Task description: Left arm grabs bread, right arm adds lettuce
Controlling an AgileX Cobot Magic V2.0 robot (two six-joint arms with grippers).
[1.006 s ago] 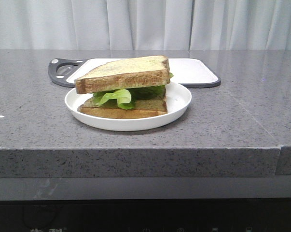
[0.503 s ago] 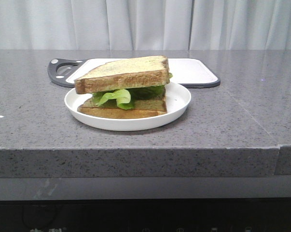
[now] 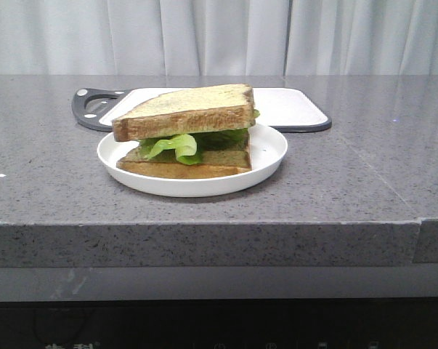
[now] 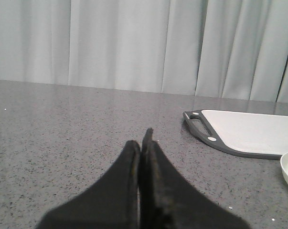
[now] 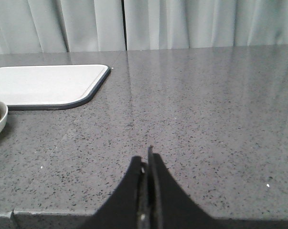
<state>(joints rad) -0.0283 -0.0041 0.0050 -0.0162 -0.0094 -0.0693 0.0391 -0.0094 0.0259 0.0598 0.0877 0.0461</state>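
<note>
only the right gripper has moved since the earlier frames: the bread (image 3: 186, 111), judged light, soft and best gripped at its crust edges, is seen resting on the lettuce (image 3: 176, 145) on the plate (image 3: 271, 149), with the left gripper (image 4: 143, 143) and right gripper (image 5: 146, 160) closed, empty.

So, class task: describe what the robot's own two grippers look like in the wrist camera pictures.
Both are plain matte black. The left gripper has broad wedge-shaped fingers tapering to a point. The right gripper has slimmer tapered fingers. No cables, markings or labels show.
</note>
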